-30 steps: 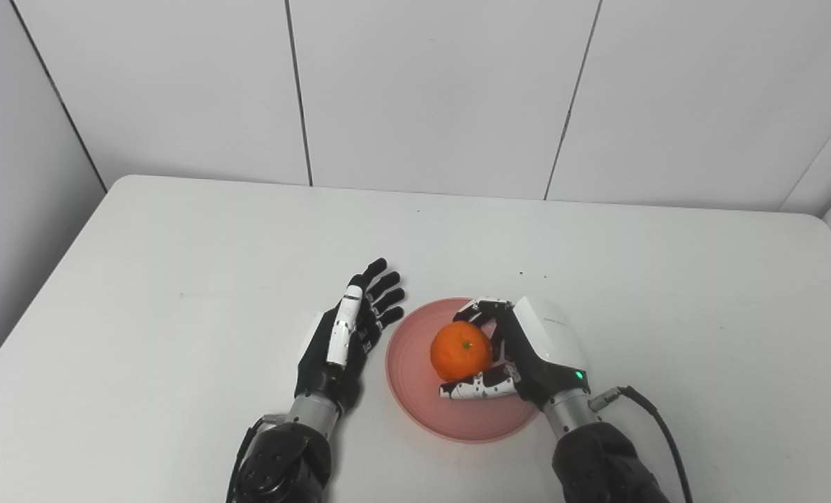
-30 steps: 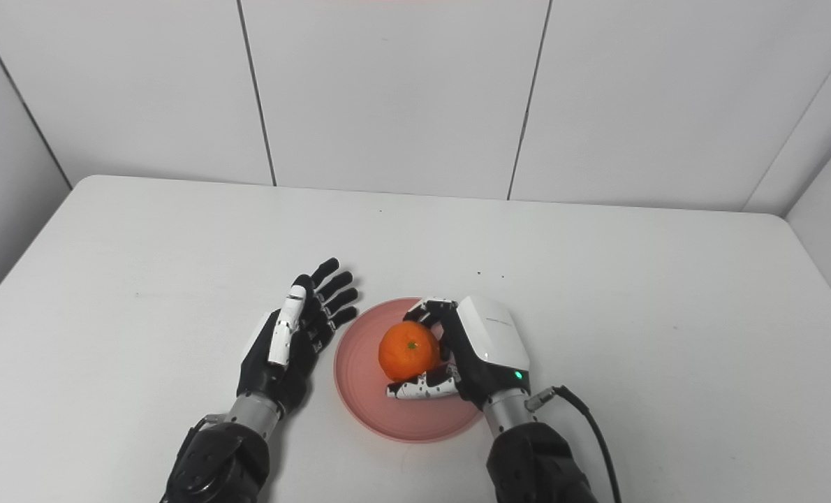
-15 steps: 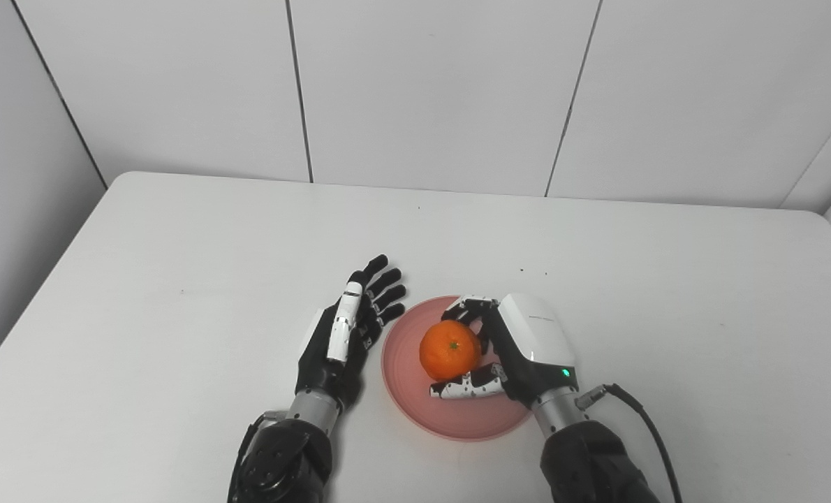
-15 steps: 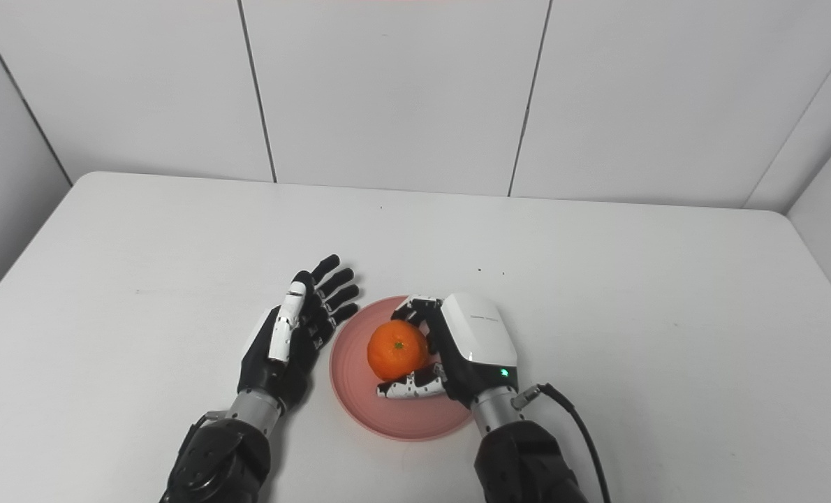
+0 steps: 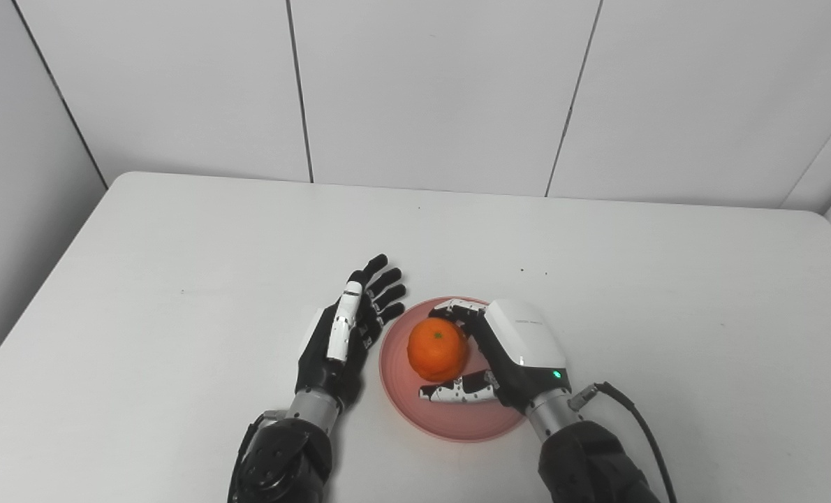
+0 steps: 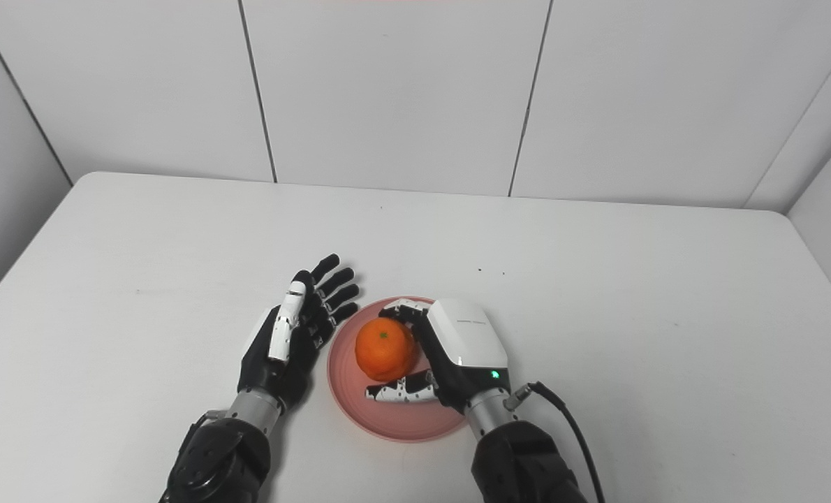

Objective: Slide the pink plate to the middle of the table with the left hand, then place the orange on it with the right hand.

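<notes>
The pink plate [image 5: 457,427] lies on the white table near its front middle. Over the plate's left half is the orange [image 5: 438,349], and my right hand [image 5: 520,346] is shut on it, fingers curled over its far side and thumb under its near side. Whether the orange touches the plate I cannot tell. My left hand [image 5: 349,335] rests open on the table just left of the plate, fingers straight and spread, their tips at the plate's rim. The right eye view shows the same: orange [image 6: 385,349], right hand [image 6: 463,344], left hand [image 6: 293,334].
The white table [image 5: 178,265] ends at a grey panelled wall behind and at side walls to the left and right. A black cable [image 5: 639,419] trails from my right wrist across the table. A few small dark specks [image 5: 533,271] lie beyond the plate.
My right hand has carried the orange leftward, from the plate's middle to its left half. The plate looks nudged slightly left. The left hand has stayed still.
</notes>
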`<state>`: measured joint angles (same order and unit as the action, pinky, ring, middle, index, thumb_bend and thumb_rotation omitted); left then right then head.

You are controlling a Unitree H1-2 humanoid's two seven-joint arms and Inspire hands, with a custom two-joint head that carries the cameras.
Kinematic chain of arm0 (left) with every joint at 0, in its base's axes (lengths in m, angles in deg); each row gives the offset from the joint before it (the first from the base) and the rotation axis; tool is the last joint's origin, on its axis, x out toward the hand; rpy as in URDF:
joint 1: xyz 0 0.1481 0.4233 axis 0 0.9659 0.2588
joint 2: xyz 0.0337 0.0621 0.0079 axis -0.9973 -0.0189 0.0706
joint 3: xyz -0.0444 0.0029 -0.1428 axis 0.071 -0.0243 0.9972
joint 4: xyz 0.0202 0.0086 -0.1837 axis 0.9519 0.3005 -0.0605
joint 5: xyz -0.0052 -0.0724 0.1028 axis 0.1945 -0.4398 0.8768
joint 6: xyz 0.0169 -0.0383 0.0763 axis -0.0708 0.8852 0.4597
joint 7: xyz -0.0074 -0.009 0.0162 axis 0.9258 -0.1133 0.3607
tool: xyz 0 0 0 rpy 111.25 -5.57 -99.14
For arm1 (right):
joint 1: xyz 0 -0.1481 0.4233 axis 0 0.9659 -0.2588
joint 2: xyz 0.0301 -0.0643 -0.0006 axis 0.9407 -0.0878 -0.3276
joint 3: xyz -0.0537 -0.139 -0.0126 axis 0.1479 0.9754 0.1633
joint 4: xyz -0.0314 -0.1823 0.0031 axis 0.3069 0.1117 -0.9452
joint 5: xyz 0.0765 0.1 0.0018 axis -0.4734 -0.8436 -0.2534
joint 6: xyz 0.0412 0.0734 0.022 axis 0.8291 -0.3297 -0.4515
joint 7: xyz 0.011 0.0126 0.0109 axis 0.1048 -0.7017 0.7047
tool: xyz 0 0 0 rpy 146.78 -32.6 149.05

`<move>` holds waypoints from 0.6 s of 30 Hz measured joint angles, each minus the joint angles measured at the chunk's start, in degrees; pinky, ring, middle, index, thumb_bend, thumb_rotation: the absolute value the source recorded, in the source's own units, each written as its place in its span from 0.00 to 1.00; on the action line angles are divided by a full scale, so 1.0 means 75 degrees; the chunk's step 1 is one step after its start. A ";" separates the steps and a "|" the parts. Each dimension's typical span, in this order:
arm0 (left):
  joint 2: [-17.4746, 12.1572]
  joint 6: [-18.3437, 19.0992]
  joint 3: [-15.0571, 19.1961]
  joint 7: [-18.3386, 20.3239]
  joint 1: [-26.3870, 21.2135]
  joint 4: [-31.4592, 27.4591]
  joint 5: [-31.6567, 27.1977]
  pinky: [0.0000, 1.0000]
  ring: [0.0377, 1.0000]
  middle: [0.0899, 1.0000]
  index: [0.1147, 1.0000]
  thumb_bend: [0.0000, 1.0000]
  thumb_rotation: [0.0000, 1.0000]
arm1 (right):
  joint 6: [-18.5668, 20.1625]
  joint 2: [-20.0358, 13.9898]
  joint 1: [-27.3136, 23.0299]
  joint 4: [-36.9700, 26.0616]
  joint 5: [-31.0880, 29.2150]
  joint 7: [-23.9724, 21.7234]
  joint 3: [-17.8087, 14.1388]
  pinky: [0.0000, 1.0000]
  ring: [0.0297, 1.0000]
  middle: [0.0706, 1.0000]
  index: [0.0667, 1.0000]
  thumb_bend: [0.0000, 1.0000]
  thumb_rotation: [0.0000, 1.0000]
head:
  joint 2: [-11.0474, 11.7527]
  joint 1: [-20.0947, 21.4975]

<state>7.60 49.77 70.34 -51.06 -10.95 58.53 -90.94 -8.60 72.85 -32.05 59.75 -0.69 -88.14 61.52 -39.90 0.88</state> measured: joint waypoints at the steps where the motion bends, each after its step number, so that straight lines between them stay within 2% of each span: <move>1: 0.0000 -0.0001 0.0001 0.0000 -0.0001 0.0000 0.0000 0.86 0.87 0.87 0.86 0.41 1.00 | -0.0001 -0.0006 0.0001 -0.0011 -0.0010 -0.0022 -0.0006 0.61 0.67 0.70 0.70 1.00 0.37 | 0.0000 0.0012; 5: 0.0000 -0.0008 0.0009 0.0006 -0.0001 0.0000 -0.0002 0.87 0.87 0.87 0.86 0.41 1.00 | -0.0001 -0.0052 0.0031 -0.0157 -0.0131 -0.0066 -0.0055 0.68 0.75 0.75 0.76 1.00 0.43 | 0.0000 0.0070; 18: -0.0016 -0.0021 0.0048 0.0021 -0.0001 0.0003 -0.0008 0.87 0.88 0.88 0.87 0.41 1.00 | 0.0000 -0.0276 0.0033 -0.0540 0.0021 -0.0499 -0.0139 0.78 0.80 0.82 0.84 1.00 0.51 | 0.0000 0.0176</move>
<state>7.48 49.62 70.70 -50.90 -10.96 58.56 -91.00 -8.60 70.78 -31.80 55.70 -0.53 -91.89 60.48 -39.90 2.20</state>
